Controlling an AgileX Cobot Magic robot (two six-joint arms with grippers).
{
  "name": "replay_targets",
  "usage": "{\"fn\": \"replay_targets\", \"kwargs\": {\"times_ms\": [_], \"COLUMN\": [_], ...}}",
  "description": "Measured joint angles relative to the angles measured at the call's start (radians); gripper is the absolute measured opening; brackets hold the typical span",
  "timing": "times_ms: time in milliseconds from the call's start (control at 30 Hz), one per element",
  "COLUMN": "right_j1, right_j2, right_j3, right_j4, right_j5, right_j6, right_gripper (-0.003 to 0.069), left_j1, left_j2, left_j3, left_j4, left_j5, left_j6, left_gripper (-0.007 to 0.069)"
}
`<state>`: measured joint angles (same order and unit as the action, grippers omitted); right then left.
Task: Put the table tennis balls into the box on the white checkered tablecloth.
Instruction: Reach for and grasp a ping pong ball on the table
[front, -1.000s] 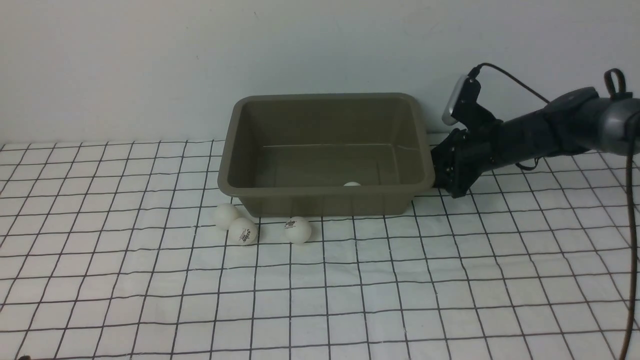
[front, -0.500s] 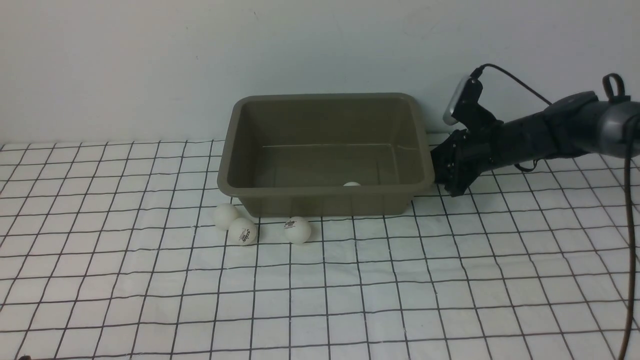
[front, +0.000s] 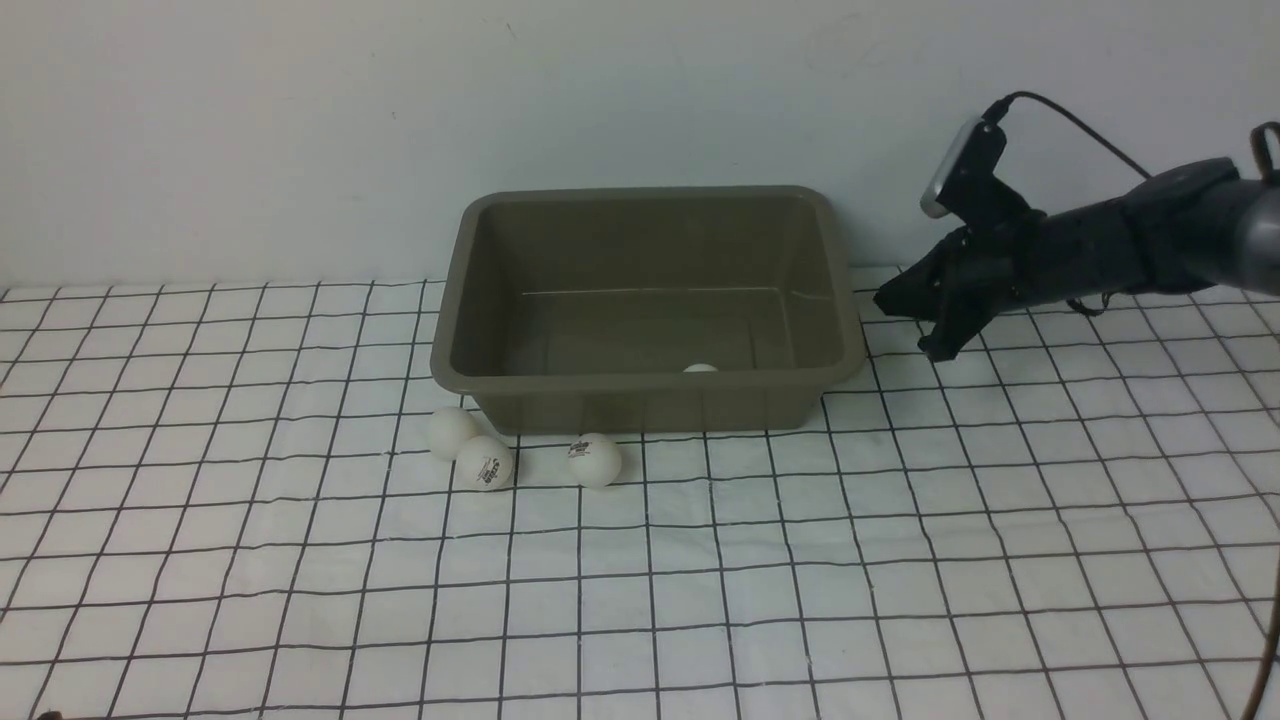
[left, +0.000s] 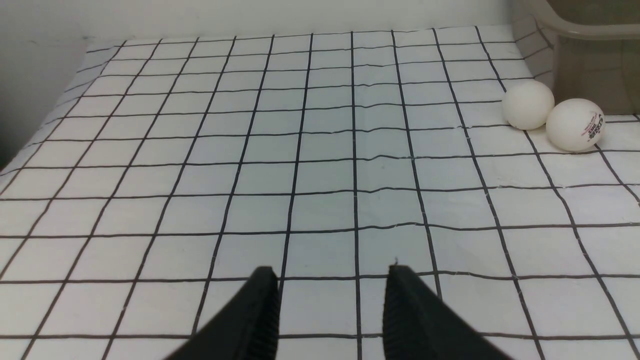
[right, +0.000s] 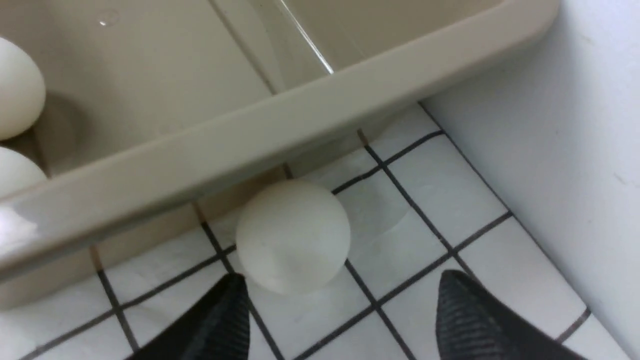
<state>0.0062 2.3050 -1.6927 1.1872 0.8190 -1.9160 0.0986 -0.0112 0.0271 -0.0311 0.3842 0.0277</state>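
Pickup of one table tennis ball (right: 292, 235), lying beside the box (right: 300, 105) at the bench's (right: 440, 200) back edge, was judged in hand. Right claw (right: 342, 282) was spread, empty; left claw (left: 332, 272) parted, idle. Advancing, then closing, was called for.

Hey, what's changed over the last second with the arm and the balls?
The right hand rose and drew back to the right, away from the box, and opened. A ball lies on the cloth just beyond its fingertips, unheld. The box, the three balls in front of it and the two inside look unmoved.
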Motion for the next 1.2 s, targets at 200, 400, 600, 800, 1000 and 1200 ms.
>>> {"fn": "replay_targets", "kwargs": {"times_ms": [200,400,600,800,1000,1200], "right_j1": [0.000,0.001,0.024,0.047,0.056,0.026], "right_j2": [0.028,0.037,0.044,0.095,0.116,0.081], "right_j3": [-0.001,-0.001,-0.006,-0.058,-0.066,-0.067], "right_j4": [0.026,0.053,0.098,0.081,0.073,0.014], "right_j5": [0.031,0.089,0.068,0.039,-0.007,-0.038], "right_j6": [-0.026,-0.037,-0.078,-0.068,-0.035,-0.003], "right_gripper": [0.0435,0.0429,0.0424,0.0420,0.0355,0.0356], "left_j1": [0.000,0.000,0.000,0.000,0.000,0.000], "left_j2": [0.000,0.000,0.000,0.000,0.000,0.000], "left_j3": [0.000,0.000,0.000,0.000,0.000,0.000], "left_j4": [0.000,0.000,0.000,0.000,0.000,0.000], "left_j5": [0.000,0.000,0.000,0.000,0.000,0.000], "left_j6": [0.000,0.000,0.000,0.000,0.000,0.000], "left_gripper": [0.0268,0.0268,0.0268,0.0268,0.0268,0.0268]}}
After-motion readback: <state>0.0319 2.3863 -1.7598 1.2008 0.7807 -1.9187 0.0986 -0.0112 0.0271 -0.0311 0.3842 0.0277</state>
